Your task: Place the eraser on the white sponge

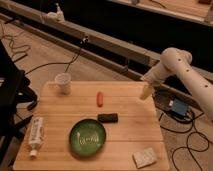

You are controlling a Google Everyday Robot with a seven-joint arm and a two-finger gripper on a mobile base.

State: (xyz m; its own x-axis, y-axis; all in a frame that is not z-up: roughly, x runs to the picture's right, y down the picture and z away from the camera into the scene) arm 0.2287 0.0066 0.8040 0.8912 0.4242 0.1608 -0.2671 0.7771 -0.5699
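Across table [131, 109]: wooden top carrying every item; right and front edges unguarded, with floor and cables beyond.
Arm [186, 75]: white, reaching in from the right, held high and clear of all items.
Gripper [146, 91]: at far right corner of table, pointing down, near the edge; nothing seen in it; released or clenched, cannot tell.
Green plate [73, 131]: front centre, touching or all but touching the eraser's front-left corner.
Bottle [35, 134]: lying flat along left edge, out of the way.
Cup [63, 83]: upright, far left.
White sponge [144, 157]: flat at front right corner, close to both edges, top bare.
Eraser [107, 118]: flat, mid-table, long side running left-right, between plate and orange oblong; well apart from sponge.
Orange oblong [100, 98]: behind eraser, apart.
Step, judged: approach to pick; eraser not yet grasped.
Next move: travel from corner toward table middle, descend over eraser, grip across its short side, then carry to front right.
Room: bare wood from gripper to eraser and from eraser to sponge; plate rim is the only near neighbour on descent.
Risk: sponge sits by the corner, so an off-centre release could tip eraser over the edge.
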